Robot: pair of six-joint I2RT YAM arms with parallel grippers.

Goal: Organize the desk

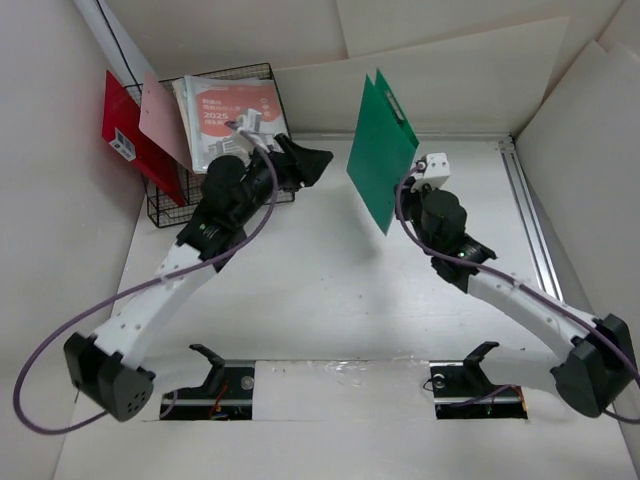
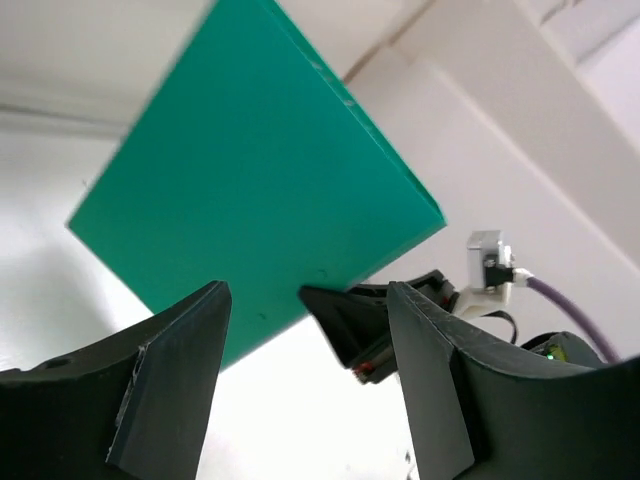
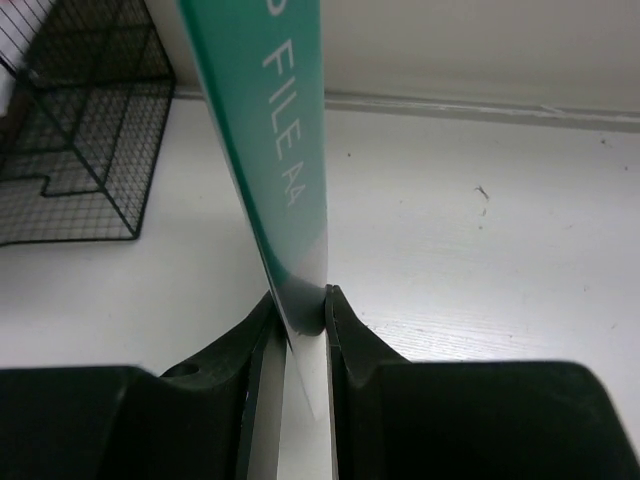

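Top view: the white table [image 1: 330, 290] fills the floor between upright boards [image 1: 45, 200]. A green folder [image 1: 383, 150] hangs on edge above its far middle, and a wire basket [image 1: 165, 205] sits far left

Left wrist: the left fingers [image 2: 170, 380] are spread open and empty, the folder just beyond

Right wrist: the right fingers [image 3: 250, 350] pinch the folder's lower edge

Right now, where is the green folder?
In the top view, the green folder is held up over the desk, slightly right of centre, one edge pinched by the right hand; the wire basket sits to its left.
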